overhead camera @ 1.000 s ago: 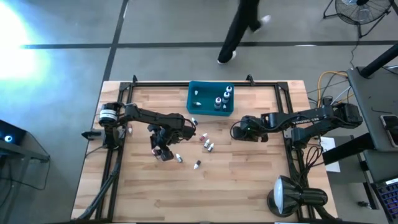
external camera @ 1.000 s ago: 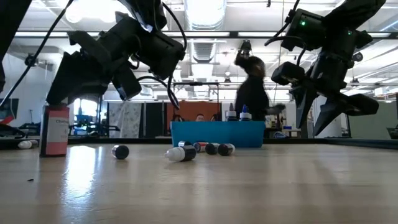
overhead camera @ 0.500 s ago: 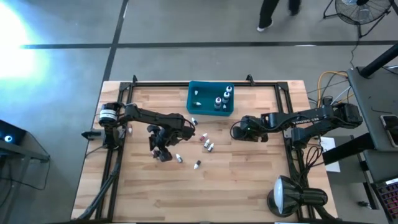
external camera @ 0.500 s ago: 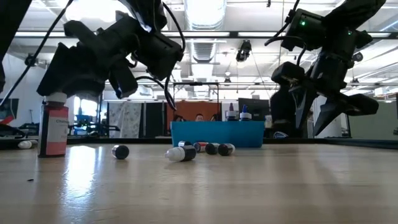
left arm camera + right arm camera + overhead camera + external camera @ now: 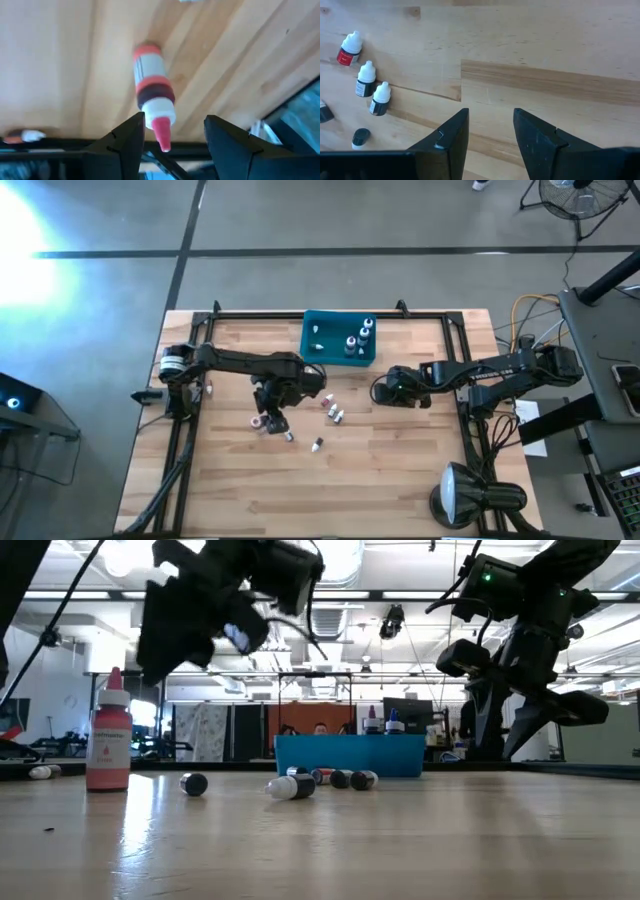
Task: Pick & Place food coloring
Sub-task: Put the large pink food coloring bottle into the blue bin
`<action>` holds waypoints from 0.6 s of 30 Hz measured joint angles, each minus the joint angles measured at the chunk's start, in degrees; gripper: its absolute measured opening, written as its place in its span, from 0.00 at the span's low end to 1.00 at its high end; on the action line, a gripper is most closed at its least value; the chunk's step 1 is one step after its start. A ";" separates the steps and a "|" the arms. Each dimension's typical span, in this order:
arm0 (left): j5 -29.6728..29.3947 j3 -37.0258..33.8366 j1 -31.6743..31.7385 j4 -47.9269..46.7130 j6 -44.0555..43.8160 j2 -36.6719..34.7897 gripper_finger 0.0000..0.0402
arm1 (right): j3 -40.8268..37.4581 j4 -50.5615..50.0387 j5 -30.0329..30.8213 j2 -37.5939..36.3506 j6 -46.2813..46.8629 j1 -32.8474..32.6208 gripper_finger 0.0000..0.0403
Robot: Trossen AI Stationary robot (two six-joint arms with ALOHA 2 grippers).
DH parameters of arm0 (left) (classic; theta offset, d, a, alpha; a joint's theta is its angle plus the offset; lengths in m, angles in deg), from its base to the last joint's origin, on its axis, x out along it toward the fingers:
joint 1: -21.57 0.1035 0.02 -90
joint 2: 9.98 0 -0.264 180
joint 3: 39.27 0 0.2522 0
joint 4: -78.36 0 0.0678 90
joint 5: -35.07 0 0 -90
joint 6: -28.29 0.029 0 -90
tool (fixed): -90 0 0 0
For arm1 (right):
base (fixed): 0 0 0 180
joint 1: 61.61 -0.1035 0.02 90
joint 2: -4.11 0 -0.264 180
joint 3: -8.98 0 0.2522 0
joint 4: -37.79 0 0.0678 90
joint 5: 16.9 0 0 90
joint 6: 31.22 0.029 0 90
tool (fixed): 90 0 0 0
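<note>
While the left gripper hung over the middle of the wooden table with its fingers spread apart and nothing between them, a red bottle with a pink pointed cap stood upright on the boards just below it, free of both fingers. From above, that bottle showed just beside the gripper, on the side away from the teal bin. The left wrist view looked down along the same bottle, its pink tip showing in the gap between the two dark fingers. More food coloring lay scattered nearby: one small bottle close to the red one, another with a dark body a little farther out, and a cluster of three white-capped bottles between the two arms. The right wrist view caught those three lying side by side, one red-labelled and two dark, with a further dark bottle near them. Several bottles already stood inside the teal bin at the far edge of the table. The right gripper waited over the table's right part, its fingers parted and holding nothing.
</note>
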 joint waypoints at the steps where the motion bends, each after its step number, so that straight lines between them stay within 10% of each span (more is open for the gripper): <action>1: -0.84 0.99 0.00 -0.04 0.00 0.00 0.45 | 0.00 0.01 0.00 0.00 -0.03 0.00 0.37; 18: -12.51 11.34 0.22 1.75 3.95 -0.04 0.45 | 0.00 0.03 0.18 0.00 -3.06 0.00 0.37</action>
